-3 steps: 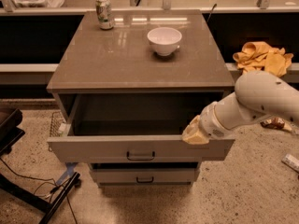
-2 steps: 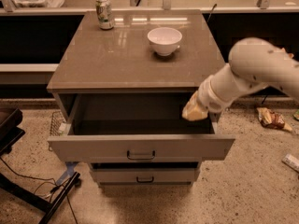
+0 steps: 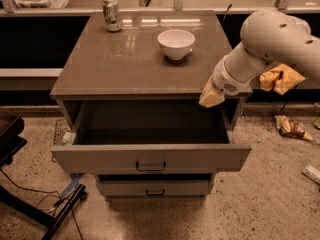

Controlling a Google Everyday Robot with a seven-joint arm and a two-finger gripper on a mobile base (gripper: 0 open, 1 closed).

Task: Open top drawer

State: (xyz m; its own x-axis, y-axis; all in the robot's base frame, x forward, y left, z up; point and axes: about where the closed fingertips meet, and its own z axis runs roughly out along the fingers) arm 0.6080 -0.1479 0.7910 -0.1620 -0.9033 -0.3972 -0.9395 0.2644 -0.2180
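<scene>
Jaws, state indiscernible, over right rear corner of open top drawer [image 3: 150,156], apart from handle [image 3: 150,166].

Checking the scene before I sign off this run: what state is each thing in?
top drawer: open, pulled well out.
lower drawer: shut.
tool: off the handle, at the right front corner of the cabinet top, over the open drawer's right side.
bowl: upright on the cabinet top.
can: upright, back left of the cabinet top.
cloth: crumpled, right of the cabinet top.
</scene>
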